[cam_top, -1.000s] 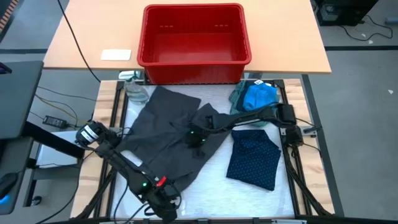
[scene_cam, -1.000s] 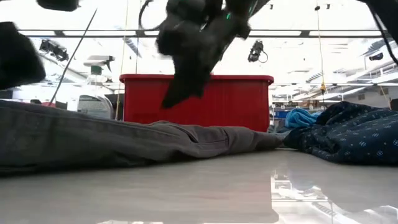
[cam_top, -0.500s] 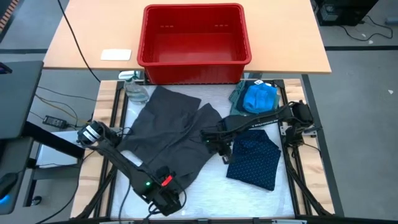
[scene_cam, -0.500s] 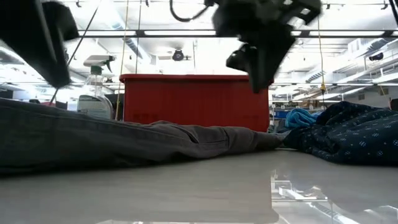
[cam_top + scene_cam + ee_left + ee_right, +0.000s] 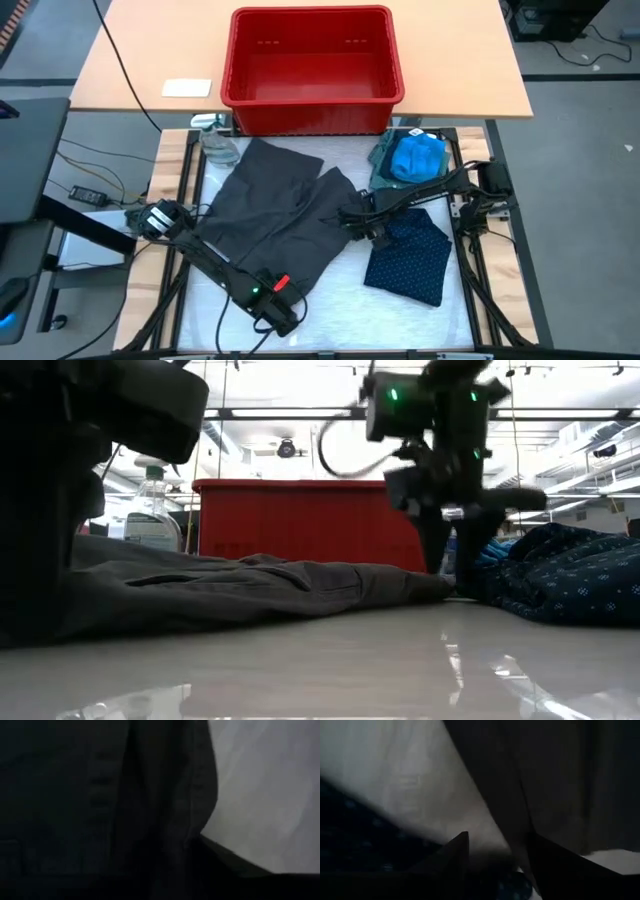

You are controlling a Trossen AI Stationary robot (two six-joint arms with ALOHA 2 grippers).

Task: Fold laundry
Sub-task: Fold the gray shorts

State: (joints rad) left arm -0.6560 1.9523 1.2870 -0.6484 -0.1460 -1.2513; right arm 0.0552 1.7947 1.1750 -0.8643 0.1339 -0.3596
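My right gripper (image 5: 372, 232) stood with fingers spread and empty, low between the grey garment (image 5: 275, 215) and the dotted navy piece (image 5: 408, 256). My left gripper (image 5: 283, 318) sat at the grey garment's near corner, jaws unreadable. Best to take one edge only and draw flat.

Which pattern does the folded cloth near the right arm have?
The folded cloth is dark navy with small light dots, seen best in the high view.
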